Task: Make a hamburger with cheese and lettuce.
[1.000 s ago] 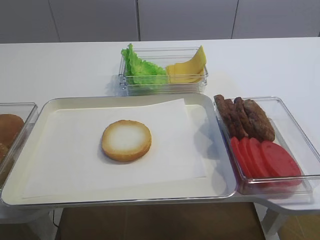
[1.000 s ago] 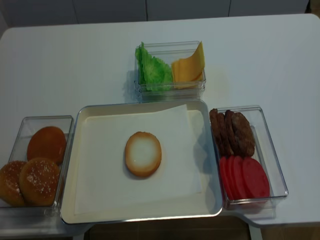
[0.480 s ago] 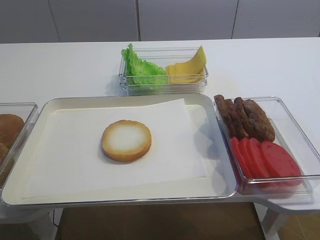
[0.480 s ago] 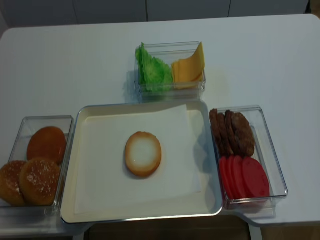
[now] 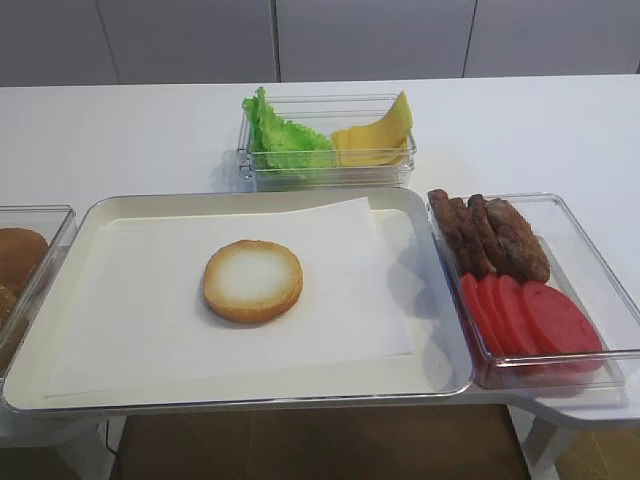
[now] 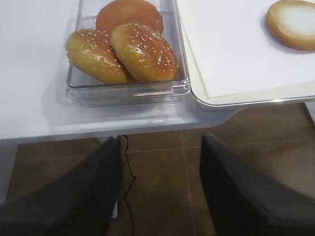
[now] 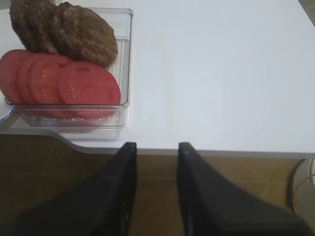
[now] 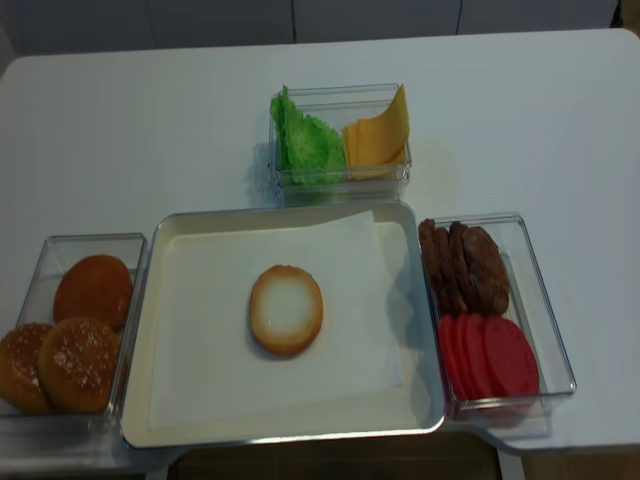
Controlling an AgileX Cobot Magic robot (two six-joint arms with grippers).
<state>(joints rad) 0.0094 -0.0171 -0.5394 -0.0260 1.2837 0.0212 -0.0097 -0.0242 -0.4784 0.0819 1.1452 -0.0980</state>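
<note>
The bun (image 5: 253, 281) lies flat, cut face up, mid-paper on the tray (image 5: 60, 385), with bare paper all round. Lettuce (image 5: 280, 137) and cheese (image 5: 375, 140) share the far box; the cheese slices lean with a corner up. Both tools hang just past the surface's (image 5: 120, 130) near edge, higher than its top: left tool (image 6: 160, 191) parted and empty, right tool (image 7: 155, 182) partly open, holding nothing.
</note>
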